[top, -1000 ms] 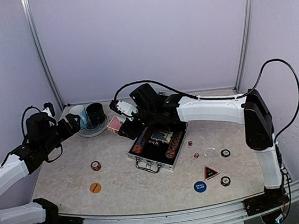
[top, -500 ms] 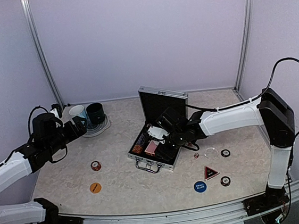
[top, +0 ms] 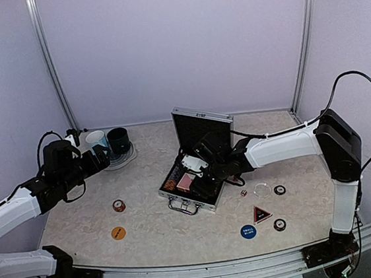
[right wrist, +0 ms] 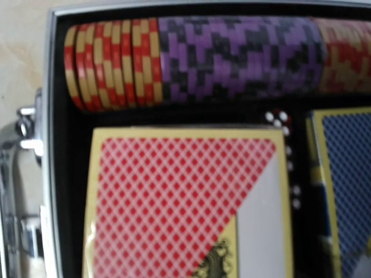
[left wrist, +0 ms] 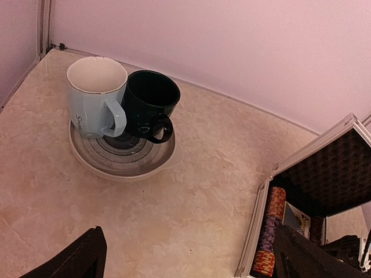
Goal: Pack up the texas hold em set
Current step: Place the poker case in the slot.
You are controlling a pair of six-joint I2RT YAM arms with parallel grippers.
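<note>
- Right gripper [top: 189, 177]: closed on the red card deck [top: 185, 184], which we see low over the open case [top: 179, 205] at table centre, left of the blue deck [right wrist: 348, 185] already seated inside.
- Left gripper [left wrist: 188, 249]: jaws spread wide and empty, far left beside the mugs [left wrist: 145, 104] (not part of the set).
- Handling, red card deck: we judge it light and stiff, its glossy wrap likely slippery. Grip across the long edges and set it down flat.
- Handling, case: rigid ribbed aluminium, probably heavy with chips. Take it by the near handle [top: 183, 209] once the upright lid [top: 202, 129] is shut.
- Appearance: black lining and a striped chip row [right wrist: 232, 52] in red-tan and purple-black. The deck back is red diamond lattice, cream-bordered.
- Outside the case, right and near: triangle marker [top: 262, 213], blue button [top: 248, 231], a red die [top: 243, 193].
</note>
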